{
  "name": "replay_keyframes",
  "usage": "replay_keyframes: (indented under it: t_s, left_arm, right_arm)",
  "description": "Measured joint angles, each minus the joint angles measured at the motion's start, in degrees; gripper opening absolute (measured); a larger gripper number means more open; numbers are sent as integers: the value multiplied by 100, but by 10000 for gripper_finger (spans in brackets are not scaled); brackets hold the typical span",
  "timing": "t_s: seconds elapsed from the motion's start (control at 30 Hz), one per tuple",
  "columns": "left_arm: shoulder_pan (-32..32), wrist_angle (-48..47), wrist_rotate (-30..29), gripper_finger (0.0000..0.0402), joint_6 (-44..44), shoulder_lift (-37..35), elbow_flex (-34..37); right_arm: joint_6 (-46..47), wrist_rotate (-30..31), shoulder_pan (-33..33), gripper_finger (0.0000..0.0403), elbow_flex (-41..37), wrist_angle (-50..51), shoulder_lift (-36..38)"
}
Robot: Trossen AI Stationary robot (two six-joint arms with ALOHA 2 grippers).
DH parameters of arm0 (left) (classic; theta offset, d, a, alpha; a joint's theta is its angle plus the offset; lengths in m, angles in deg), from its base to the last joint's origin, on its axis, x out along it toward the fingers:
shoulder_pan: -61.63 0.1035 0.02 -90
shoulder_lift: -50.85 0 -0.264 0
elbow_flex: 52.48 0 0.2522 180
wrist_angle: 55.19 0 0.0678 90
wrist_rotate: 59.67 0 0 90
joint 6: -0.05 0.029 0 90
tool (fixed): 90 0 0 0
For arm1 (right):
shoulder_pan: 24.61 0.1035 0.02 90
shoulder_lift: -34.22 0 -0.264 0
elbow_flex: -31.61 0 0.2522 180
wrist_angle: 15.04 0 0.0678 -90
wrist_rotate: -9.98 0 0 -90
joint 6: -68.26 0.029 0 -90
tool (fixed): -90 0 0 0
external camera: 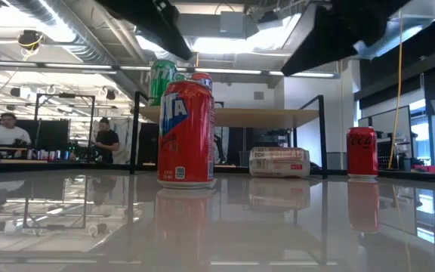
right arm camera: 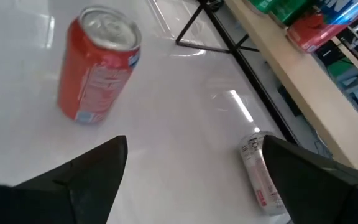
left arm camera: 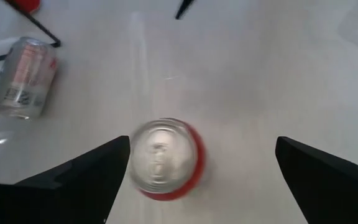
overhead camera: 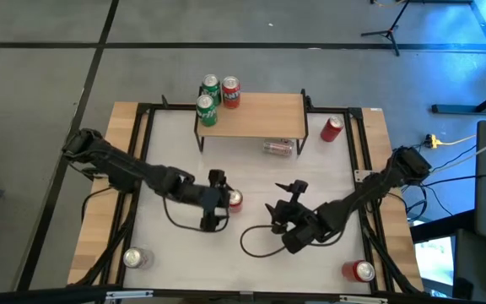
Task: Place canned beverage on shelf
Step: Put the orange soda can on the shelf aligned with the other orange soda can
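The left gripper (overhead camera: 226,201) is hanging directly over an upright red can (overhead camera: 235,199) in the middle of the white worktop (overhead camera: 251,177), its jaws spread wide to either side of the can's silver top and gripping nothing. The right gripper (overhead camera: 287,190) is sitting close by on the other side of that can, its jaws also standing wide apart and empty. Behind them the shelf (overhead camera: 260,114) is carrying two green cans (overhead camera: 207,110) and a red one (overhead camera: 230,92) at its left end. A pale can (overhead camera: 278,149) is lying on its side beneath the shelf's front edge, and another red can (overhead camera: 332,128) is standing just right of the shelf.
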Motion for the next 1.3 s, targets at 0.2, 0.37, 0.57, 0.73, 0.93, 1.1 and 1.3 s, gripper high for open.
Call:
replay_keyframes:
  t_s: [0.2, 0.37, 0.57, 0.73, 0.93, 1.1, 1.3]
  left_arm:
    - [367, 8, 193, 394, 411, 0, 0]
    - [407, 27, 181, 394, 746, 5, 60]
    - [513, 182, 730, 392, 863, 136, 84]
    - [760, 101, 795, 392, 909, 350, 85]
    - [964, 280, 1585, 392, 995, 687, 85]
    - [1006, 185, 1664, 392, 985, 828, 85]
    - [1006, 174, 1421, 368, 583, 828, 85]
  right_arm:
    - [-171, -4, -150, 370, 160, -36, 0]
    - [-165, -123, -136, 370, 156, -46, 0]
    - [-74, -266, -137, 370, 156, -89, -2]
    - [-75, -267, -137, 370, 151, -130, -4]
    - [-77, -267, -137, 370, 147, -138, -4]
    - [-77, -269, -137, 370, 143, -129, -4]
    - [-78, -267, -137, 370, 143, -127, -4]
